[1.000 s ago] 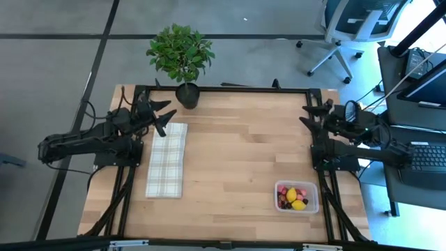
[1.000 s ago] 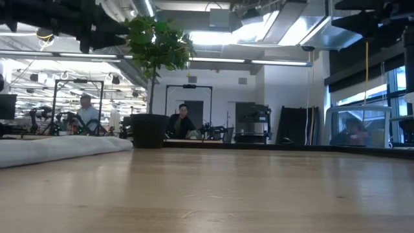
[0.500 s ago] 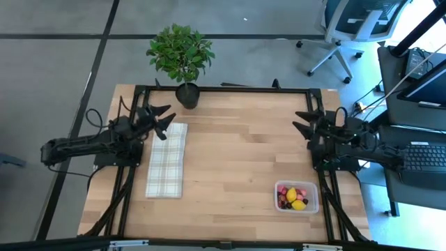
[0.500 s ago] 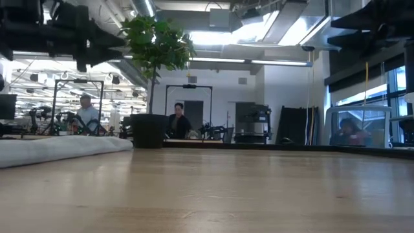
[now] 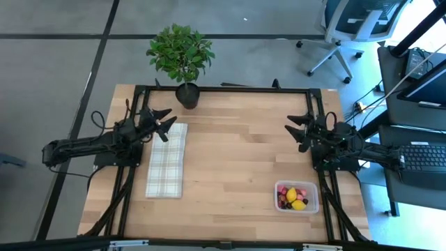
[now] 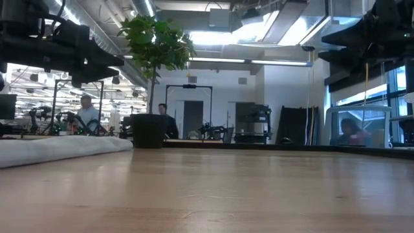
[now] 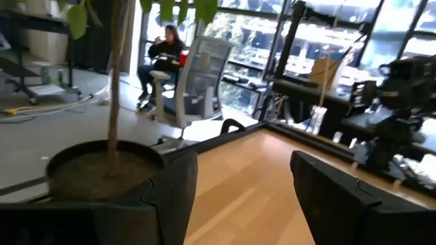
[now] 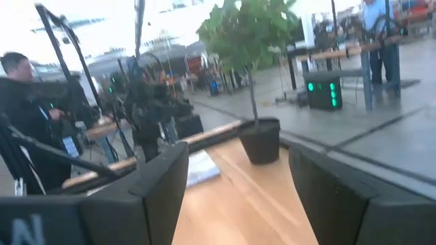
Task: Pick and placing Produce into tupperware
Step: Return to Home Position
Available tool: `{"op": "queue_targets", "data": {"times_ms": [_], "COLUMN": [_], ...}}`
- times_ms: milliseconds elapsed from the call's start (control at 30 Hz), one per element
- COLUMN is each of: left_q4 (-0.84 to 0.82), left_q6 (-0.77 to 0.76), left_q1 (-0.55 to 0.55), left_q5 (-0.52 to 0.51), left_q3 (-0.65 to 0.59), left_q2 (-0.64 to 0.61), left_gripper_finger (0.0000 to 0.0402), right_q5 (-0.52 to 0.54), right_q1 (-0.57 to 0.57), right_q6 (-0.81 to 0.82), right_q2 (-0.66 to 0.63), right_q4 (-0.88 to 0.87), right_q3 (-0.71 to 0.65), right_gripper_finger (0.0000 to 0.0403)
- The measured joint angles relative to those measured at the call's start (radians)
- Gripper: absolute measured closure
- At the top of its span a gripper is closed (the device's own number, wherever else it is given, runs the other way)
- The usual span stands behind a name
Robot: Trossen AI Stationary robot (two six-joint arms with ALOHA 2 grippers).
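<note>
The clear tupperware (image 5: 315, 189) stands on the table near its front right corner. The produce (image 5: 293, 196), red, yellow and dark pieces, lies inside it. My left gripper (image 5: 164, 121) hangs open above the far end of the plaid cloth, at the table's left. My right gripper (image 5: 295, 128) hangs open above the table's right side, farther back than the tub. Nothing is between the fingers of either gripper. In the wrist views both grippers (image 7: 238, 197) (image 8: 238, 197) point level across the table toward each other.
A white-and-grey plaid cloth (image 5: 167, 159) lies flat along the left side. A potted plant (image 5: 187, 94) stands at the far edge, left of centre. Bare wood lies between the arms. Beyond the table are office chairs (image 5: 348, 28), desks and people (image 6: 85, 110).
Both arms have sunk toward the table with their grippers staying open. My right gripper's tips have also come toward the table's middle and a little nearer. The tub, the produce and the cloth have kept still.
</note>
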Motion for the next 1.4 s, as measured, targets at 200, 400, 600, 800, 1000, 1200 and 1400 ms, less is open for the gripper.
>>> {"op": "queue_targets", "data": {"times_ms": [200, 400, 600, 800, 1000, 1200, 1400], "left_q4": [-0.024, -0.08, -0.174, -0.193, -0.199, -0.199, -0.199], "left_q6": [0.008, 0.01, 0.01, 0.003, 0.008, 0.009, 0.01], "left_q1": [0.0, 0.0, 0.0, 0.0, 0.0, 0.0, 0.0], "left_q5": [-0.017, -0.018, -0.019, -0.057, -0.05, -0.05, -0.049], "left_q3": [0.0, 0.0, 0.0, 0.0, 0.0, 0.0, 0.0], "left_q2": [0.0, 0.001, 0.001, 0.0, 0.001, 0.001, 0.001], "left_gripper_finger": [0.0174, 0.0174, 0.0174, 0.0174, 0.0174, 0.0174, 0.0174], "right_q5": [0.0, 0.001, 0.003, 0.004, 0.004, 0.004, 0.004], "right_q1": [0.0, 0.0, 0.0, 0.001, 0.001, 0.001, 0.001], "right_q6": [-0.007, -0.014, -0.035, -0.003, 0.016, 0.022, 0.022], "right_q2": [0.0, 0.001, 0.001, 0.008, 0.009, 0.009, 0.009], "right_q4": [0.176, 0.182, 0.11, 0.025, 0.025, 0.025, 0.025], "right_q3": [-0.096, -0.101, -0.101, -0.101, -0.101, -0.101, -0.101], "right_gripper_finger": [0.0148, 0.0148, 0.0148, 0.0148, 0.0148, 0.0148, 0.0148]}}
